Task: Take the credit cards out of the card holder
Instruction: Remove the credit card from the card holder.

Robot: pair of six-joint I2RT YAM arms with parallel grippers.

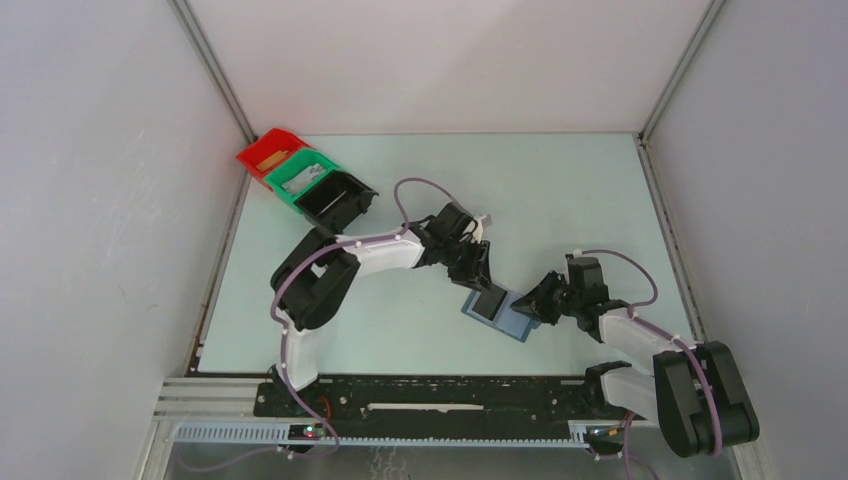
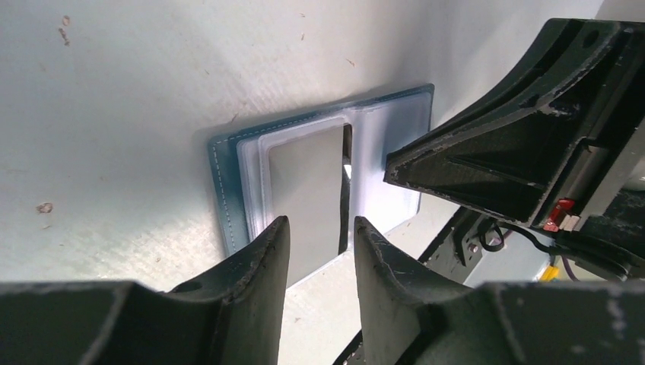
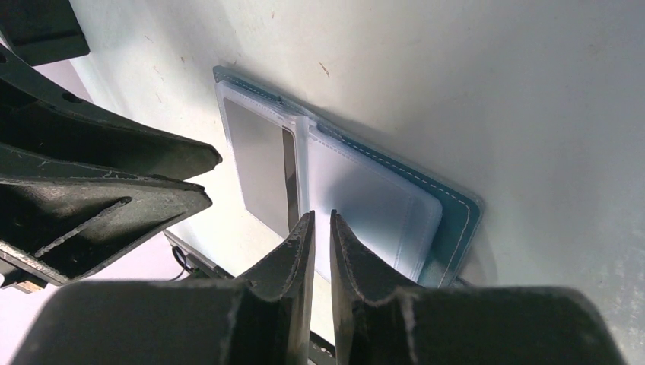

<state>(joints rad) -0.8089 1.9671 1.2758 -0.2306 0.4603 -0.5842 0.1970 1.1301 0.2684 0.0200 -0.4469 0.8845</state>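
The slate-blue card holder lies spread open on the table between the two arms. Its clear sleeves face up. A grey card sits in one sleeve, and a dark card's edge shows beside it at the fold. The other sleeve looks pale and blurred. My left gripper hovers open at the holder's near edge, nothing between its fingers. My right gripper is at the fold from the opposite side. Its jaws are only a narrow slit apart, and the slit is empty.
Red, green and black bins stand in a row at the back left. A tan thing lies in the red bin and a pale one in the green. White walls enclose the table. The grippers' tips are close together over the holder.
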